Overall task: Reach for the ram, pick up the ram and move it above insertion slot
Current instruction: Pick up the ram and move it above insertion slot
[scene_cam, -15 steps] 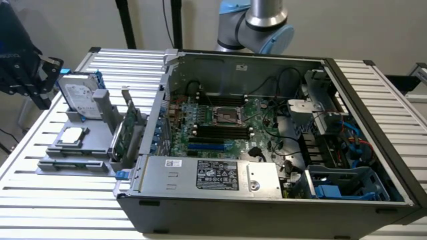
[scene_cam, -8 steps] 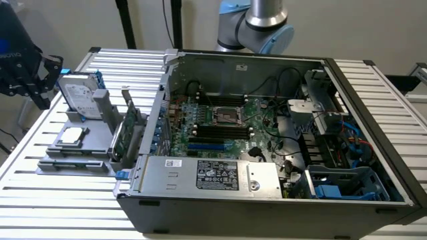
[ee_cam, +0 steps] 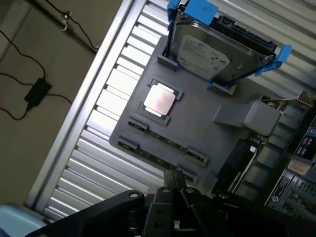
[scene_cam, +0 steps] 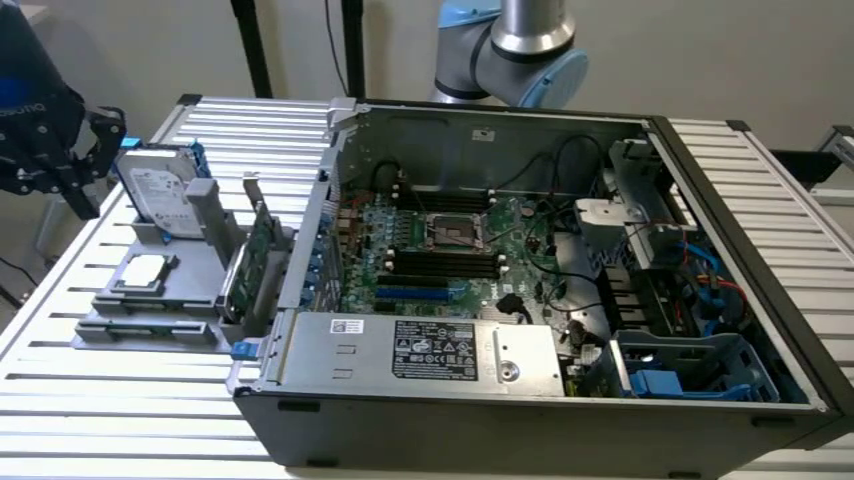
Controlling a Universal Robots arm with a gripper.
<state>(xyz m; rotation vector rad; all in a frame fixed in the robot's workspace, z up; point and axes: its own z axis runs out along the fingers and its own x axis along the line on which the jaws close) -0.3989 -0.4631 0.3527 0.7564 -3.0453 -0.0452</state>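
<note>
End effector (ee_cam: 175, 175) hangs clenched, empty, over the gray tray (ee_cam: 197, 113) on the worktop (scene_cam: 107, 400). Tray's holding the ram (ee_cam: 165, 140) edge-on in its slot, plus a processor (ee_cam: 159, 100) and hard drive (ee_cam: 217, 54). Computer case (scene_cam: 534, 430) sits open beside it.

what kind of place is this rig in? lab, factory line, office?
Probably a robotics lab bench for PC-assembly trials. An open computer case sits on a slatted metal table, a grey fixture beside it holds a hard drive and a processor, and a robot arm stands behind the case.
</note>
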